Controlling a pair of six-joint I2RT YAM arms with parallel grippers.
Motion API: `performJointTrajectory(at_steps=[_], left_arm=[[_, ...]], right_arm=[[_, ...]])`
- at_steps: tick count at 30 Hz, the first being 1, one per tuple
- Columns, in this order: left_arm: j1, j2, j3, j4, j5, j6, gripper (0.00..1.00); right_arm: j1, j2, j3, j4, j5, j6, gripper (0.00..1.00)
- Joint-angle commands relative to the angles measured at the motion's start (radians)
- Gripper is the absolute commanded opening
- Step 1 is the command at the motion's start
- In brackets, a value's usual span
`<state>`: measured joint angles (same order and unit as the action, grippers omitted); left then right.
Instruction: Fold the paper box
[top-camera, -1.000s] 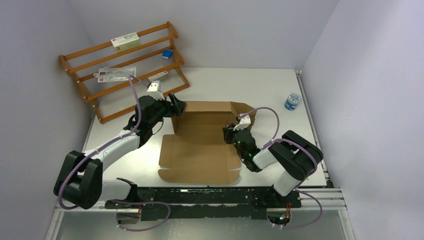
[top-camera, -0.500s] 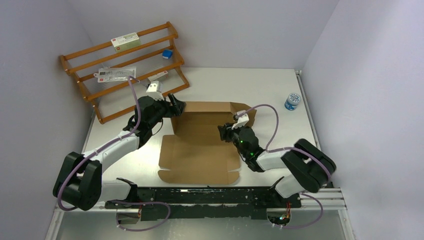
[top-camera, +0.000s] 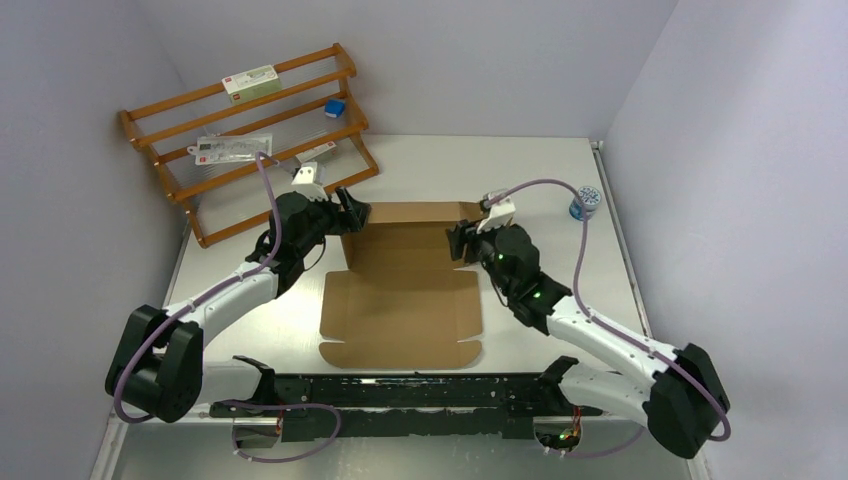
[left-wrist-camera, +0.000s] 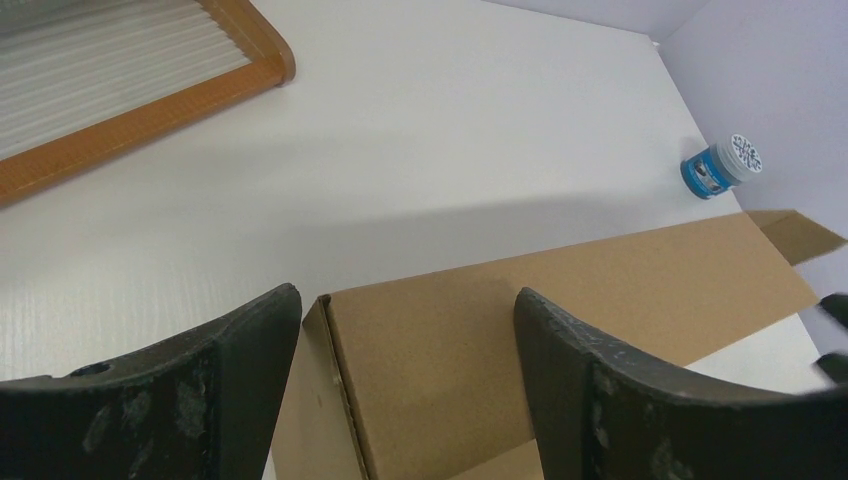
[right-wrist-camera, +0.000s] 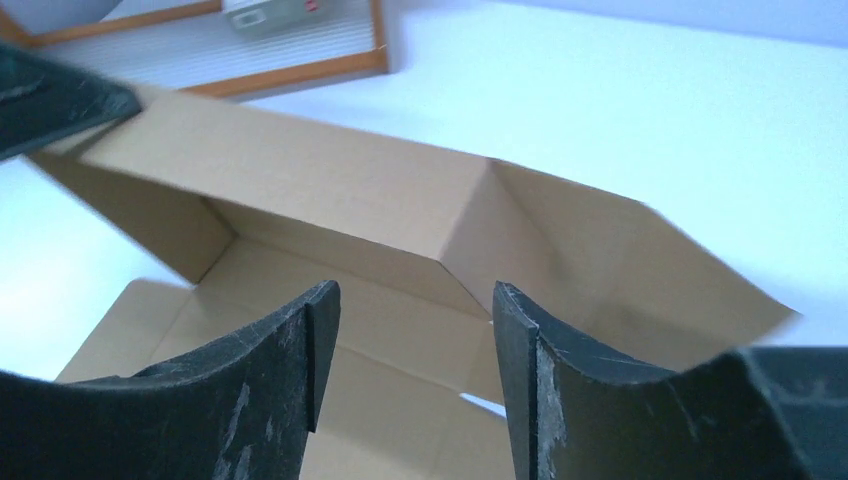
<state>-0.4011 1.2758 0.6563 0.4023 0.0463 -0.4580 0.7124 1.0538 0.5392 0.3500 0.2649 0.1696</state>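
1. Pictured mid-fold: paper box (top-camera: 400, 290) at the middle of the desk (top-camera: 560, 170), between the two arms, with its far wall raised upright and its broad near panel flat on the surface.
2. Judged to be at the wall-raising step: back wall up, left end flap turned at the far-left corner, right end flap splayed outward at the far-right corner, near panel and its tabs not yet lifted.
3. Wide-spread left hand (top-camera: 350, 212) straddling the far-left corner of the upright wall, one finger either side of the cardboard. Gap far broader than the wall, so nothing clamped; contact with either pad impossible to confirm.
4. Moderately parted right hand (top-camera: 462, 243) hovering just inside the far-right corner. Seen from its own wrist, nothing but air between the fingers, with the crease of wall and splayed flap beyond. Released, grasping nothing.
5. Next, in all likelihood: swinging the right end flap inward, square to the back wall. Calls for reaching round to the flap's outer face or pinching its free edge, with the left corner braced to keep the wall from falling back.
6. Off to the sides and uninvolved: wooden rack (top-camera: 240, 130) at far left, small blue jar (top-camera: 585, 203) near the desk's far-right edge.
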Motion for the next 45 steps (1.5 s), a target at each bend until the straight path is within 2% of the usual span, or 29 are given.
performJointTrajectory(at_steps=[1, 5, 8, 15, 21, 25, 32, 45], left_arm=[[-0.004, -0.017, -0.006, -0.043, -0.029, 0.028, 0.82], [-0.004, -0.011, -0.006, -0.042, -0.03, 0.027, 0.83], [-0.004, -0.009, -0.004, -0.043, -0.025, 0.03, 0.82], [-0.004, -0.007, -0.003, -0.044, -0.022, 0.031, 0.82], [-0.004, -0.009, 0.004, -0.054, -0.02, 0.038, 0.82], [-0.004, -0.015, 0.003, -0.056, -0.021, 0.041, 0.83], [-0.004, -0.007, 0.006, -0.053, 0.0, 0.04, 0.82], [-0.004, -0.01, 0.001, -0.036, 0.021, 0.027, 0.82]], right_arm=[[-0.069, -0.063, 0.122, -0.312, 0.075, -0.071, 0.62], [-0.145, -0.062, 0.223, -0.394, 0.053, -0.096, 0.64], [-0.18, -0.041, 0.268, -0.392, 0.042, -0.143, 0.7], [-0.257, 0.132, 0.382, -0.45, -0.061, -0.242, 0.81], [-0.297, 0.209, 0.428, -0.493, -0.191, -0.312, 0.83], [-0.299, 0.235, 0.431, -0.513, -0.224, -0.321, 0.83], [-0.301, 0.286, 0.445, -0.507, -0.259, -0.311, 0.79], [-0.299, 0.325, 0.502, -0.587, -0.38, -0.159, 0.49]])
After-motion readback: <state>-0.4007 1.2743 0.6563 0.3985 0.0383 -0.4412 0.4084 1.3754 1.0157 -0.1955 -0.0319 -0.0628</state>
